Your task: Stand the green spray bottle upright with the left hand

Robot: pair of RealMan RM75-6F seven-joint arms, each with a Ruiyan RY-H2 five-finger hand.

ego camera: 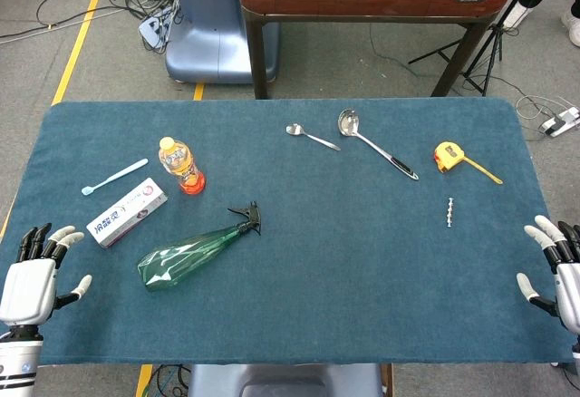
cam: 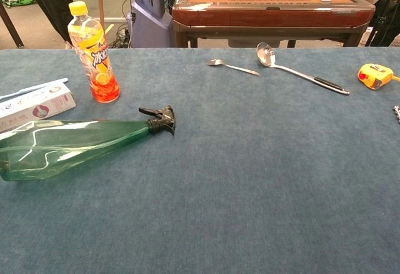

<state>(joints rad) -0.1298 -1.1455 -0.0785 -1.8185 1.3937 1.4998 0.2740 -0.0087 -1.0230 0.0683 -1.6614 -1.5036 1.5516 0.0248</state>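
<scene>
The see-through green plastic spray bottle point(ego camera: 192, 254) lies flat on its side on the blue cloth table point(ego camera: 344, 270). Its black spray top point(ego camera: 247, 217) points mostly to the right and a little away from you. Its fat bottom end points toward your left hand.

Look at what sits around the green bottle. Just behind its fat end lies a white toothpaste box with red ends point(ego camera: 127, 212). The box is near the bottle but not touching it. Behind the box is a light blue toothbrush point(ego camera: 114, 177). A small bottle of orange drink with a yellow cap point(ego camera: 180, 165) stands upright just behind the green bottle's middle. Far off to the right of the spray top you see a small silver spoon point(ego camera: 311, 136), a big silver ladle with a black handle point(ego camera: 375, 143), a yellow tape measure point(ego camera: 450, 156) and a little silver bolt point(ego camera: 449, 212).

Your silver and black left hand point(ego camera: 36, 275) sits at the near edge of the table, apart from the green bottle's fat end. Its fingers are spread and it holds nothing. Your right hand point(ego camera: 555, 266) sits at the near right edge, well apart from the bottle, fingers spread, holding nothing too.
</scene>
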